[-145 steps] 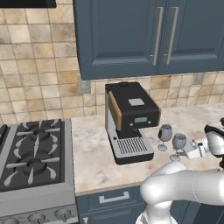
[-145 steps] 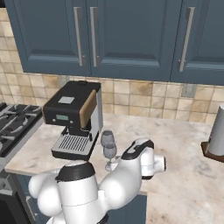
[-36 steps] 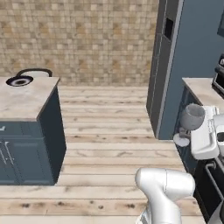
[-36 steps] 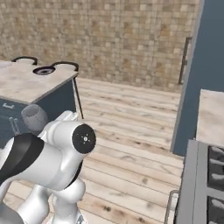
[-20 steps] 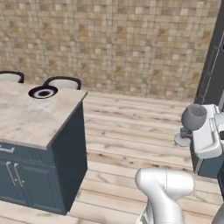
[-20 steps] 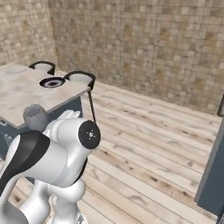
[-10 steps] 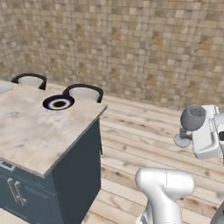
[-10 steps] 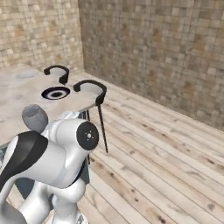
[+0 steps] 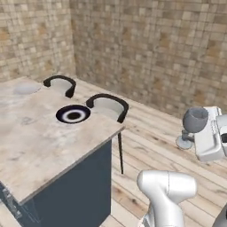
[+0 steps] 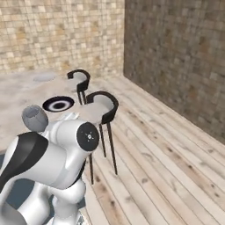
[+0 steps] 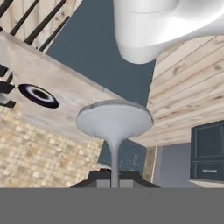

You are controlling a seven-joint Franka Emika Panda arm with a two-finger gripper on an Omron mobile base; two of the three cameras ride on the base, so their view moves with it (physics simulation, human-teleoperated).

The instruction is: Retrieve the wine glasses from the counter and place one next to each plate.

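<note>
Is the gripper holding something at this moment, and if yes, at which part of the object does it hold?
Yes. The gripper holds a wine glass by its thin stem, between the bowl and the round foot.

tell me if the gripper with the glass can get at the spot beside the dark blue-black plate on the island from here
Probably not yet. The gripper holds the clear stemmed wine glass out over the wooden floor, well apart from the dark blue-black plate with a white ring; the marble island top around it lies bare.

Plate [image 9: 73, 114] on island [image 9: 40, 146] — stools [image 9: 107, 106] behind.
</note>
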